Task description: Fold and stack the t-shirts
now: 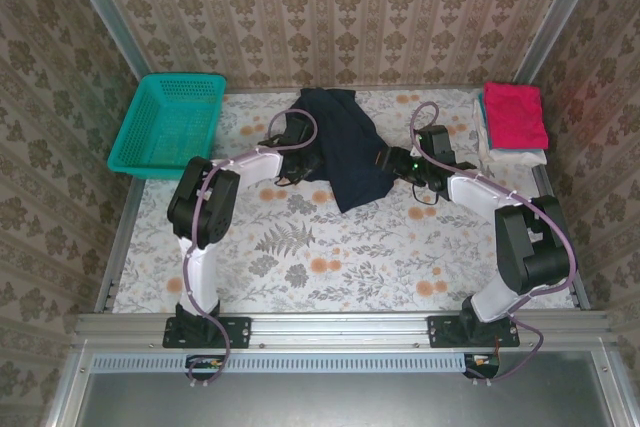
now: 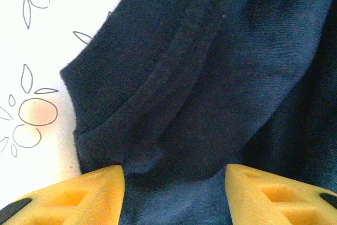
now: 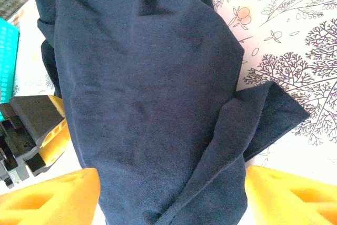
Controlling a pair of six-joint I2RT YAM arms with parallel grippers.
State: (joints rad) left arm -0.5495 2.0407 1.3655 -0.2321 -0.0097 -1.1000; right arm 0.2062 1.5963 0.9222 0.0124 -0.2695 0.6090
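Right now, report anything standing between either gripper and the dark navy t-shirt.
Nothing visible does. The left gripper and the right gripper both sit right at the navy t-shirt, jaws apart, with its cloth lying directly between them in each wrist view.

Unfolded shirt centre-back on table; basket back left; folded shirts back right.

L gripper, R gripper: both jaws wide apart
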